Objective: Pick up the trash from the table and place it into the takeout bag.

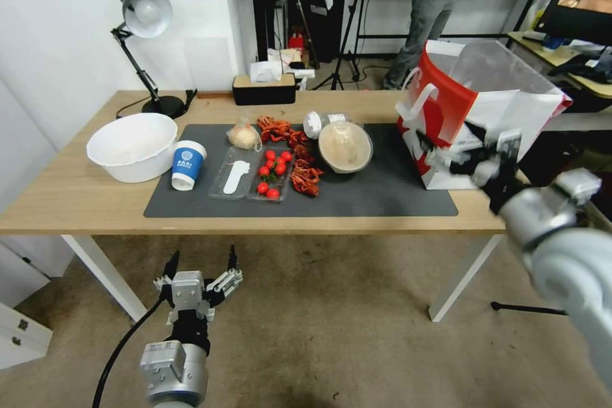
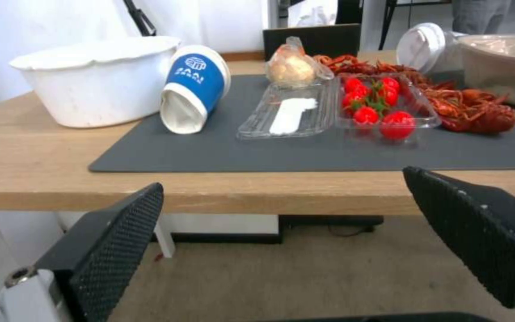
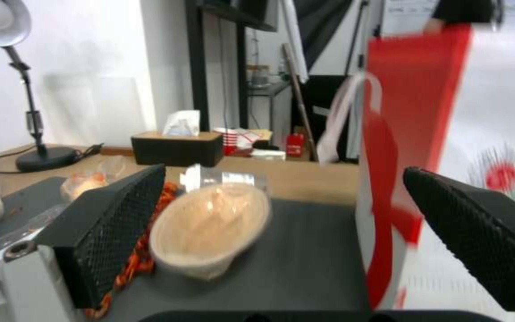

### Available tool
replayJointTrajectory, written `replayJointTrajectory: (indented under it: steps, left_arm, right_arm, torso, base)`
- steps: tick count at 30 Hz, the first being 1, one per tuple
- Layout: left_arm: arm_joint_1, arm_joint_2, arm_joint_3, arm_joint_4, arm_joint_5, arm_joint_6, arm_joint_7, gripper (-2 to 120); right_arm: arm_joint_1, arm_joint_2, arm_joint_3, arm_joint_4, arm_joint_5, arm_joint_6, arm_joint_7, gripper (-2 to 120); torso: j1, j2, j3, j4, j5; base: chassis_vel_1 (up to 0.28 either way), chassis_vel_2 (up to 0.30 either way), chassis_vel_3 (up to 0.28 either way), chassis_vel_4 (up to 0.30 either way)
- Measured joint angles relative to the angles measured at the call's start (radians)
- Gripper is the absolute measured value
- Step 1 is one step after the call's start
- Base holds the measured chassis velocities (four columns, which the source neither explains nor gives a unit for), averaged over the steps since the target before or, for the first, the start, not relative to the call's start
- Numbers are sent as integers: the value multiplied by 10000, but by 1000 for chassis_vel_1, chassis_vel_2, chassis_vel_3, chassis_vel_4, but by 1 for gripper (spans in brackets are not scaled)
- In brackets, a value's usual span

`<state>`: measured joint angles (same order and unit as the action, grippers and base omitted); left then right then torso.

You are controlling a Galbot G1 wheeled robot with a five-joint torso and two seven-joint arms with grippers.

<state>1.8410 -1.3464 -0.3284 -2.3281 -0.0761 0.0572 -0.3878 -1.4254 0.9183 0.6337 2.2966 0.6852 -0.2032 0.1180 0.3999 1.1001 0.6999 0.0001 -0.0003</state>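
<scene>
On the dark mat of the table (image 1: 70, 197), a blue-and-white paper cup (image 1: 187, 164) (image 2: 195, 89) leans tilted beside a clear bag of pale food (image 1: 244, 136) (image 2: 293, 67). A round tan bowl (image 1: 345, 146) (image 3: 210, 230) sits mid-mat with a small clear bottle (image 1: 322, 122) (image 3: 221, 179) lying behind it. The takeout bag (image 1: 484, 108) (image 3: 412, 134) stands open at the table's right end. My right gripper (image 1: 475, 154) (image 3: 293, 237) hangs open and empty against the bag's front, right of the bowl. My left gripper (image 1: 201, 264) (image 2: 287, 241) is open below the table's front edge.
A large white bowl (image 1: 132, 145) stands at the left. A clear tray of tomatoes (image 1: 271, 172), a clear lid with a white spoon (image 1: 233, 177) and red crayfish shells (image 1: 301, 162) lie mid-mat. A desk lamp (image 1: 145, 19) and tissue box (image 1: 264, 86) line the back edge.
</scene>
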Motion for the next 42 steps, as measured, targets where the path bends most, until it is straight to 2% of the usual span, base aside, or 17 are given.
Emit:
replayJointTrajectory:
  steps: [5,8,9,10,13,17,31,42]
  left_arm:
    - [26,43,11,1,1,-64,0,100]
    - [44,61,6,-5,-1,-73,0,100]
    - [75,93,-6,-16,-2,-115,-4,100]
    - [75,93,-6,-16,-2,-115,-4,100]
    - [82,90,10,-18,-5,-159,-5,100]
    - [105,86,37,-52,-6,-186,-5,100]
    - [223,104,24,-98,1,-376,-17,100]
    - [302,43,52,-234,172,-374,-11,100]
  right_arm:
    - [-1088,1191,-28,-147,-1318,914,-93,100]
    - [-1264,1330,-38,-160,-1523,1008,-80,100]
    - [-1892,1753,-128,-194,-2033,1442,-8,100]
    - [-1892,1753,-128,-194,-2033,1442,-8,100]
    - [-2520,2181,-207,-315,-2487,2356,-104,100]
    - [-3009,2479,-268,-381,-2750,2865,-309,100]
    - [-3107,2776,-492,-471,-3068,2995,-435,100]
    - [-1415,2655,-1603,-551,-2883,1926,5,100]
  torso:
    - [0,0,0,0,2]
    - [0,1,0,0,2]
    - [1,0,0,-1,1]
    - [1,0,0,-1,1]
    - [0,0,1,-2,3]
    - [0,0,1,-1,2]
    - [1,-1,1,-1,2]
    - [2,-1,2,1,2]
  base:
    - [0,0,0,0]
    - [0,0,0,0]
    - [0,0,0,0]
    - [0,0,0,0]
    - [0,0,0,0]
    - [0,0,0,0]
    - [0,0,0,0]
    - [0,0,0,0]
